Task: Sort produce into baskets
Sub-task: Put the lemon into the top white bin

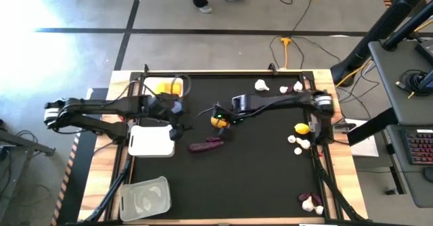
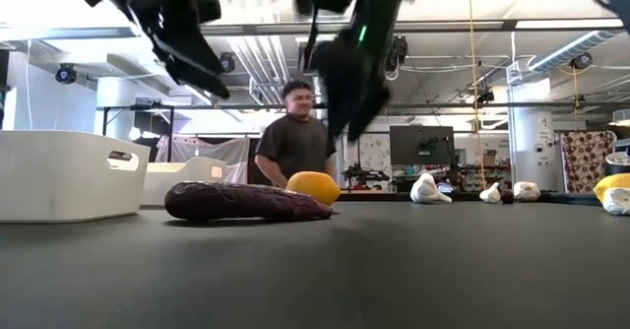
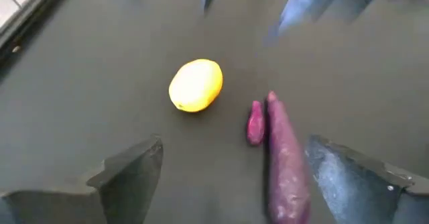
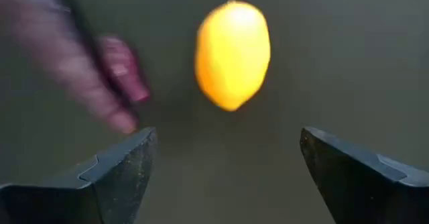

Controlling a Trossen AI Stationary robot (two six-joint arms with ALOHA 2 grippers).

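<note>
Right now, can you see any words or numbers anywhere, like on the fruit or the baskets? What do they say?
None can be read.
The white basket, the clear basket, the yellow fruit and the purple sweet potato carry no print.
Posters on the wall behind the table: pattern only, too small to read.

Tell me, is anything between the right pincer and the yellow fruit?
Nothing visible. The right pincer is open, with the yellow fruit straight ahead on bare mat. The purple sweet potato lies off to one side.
</note>
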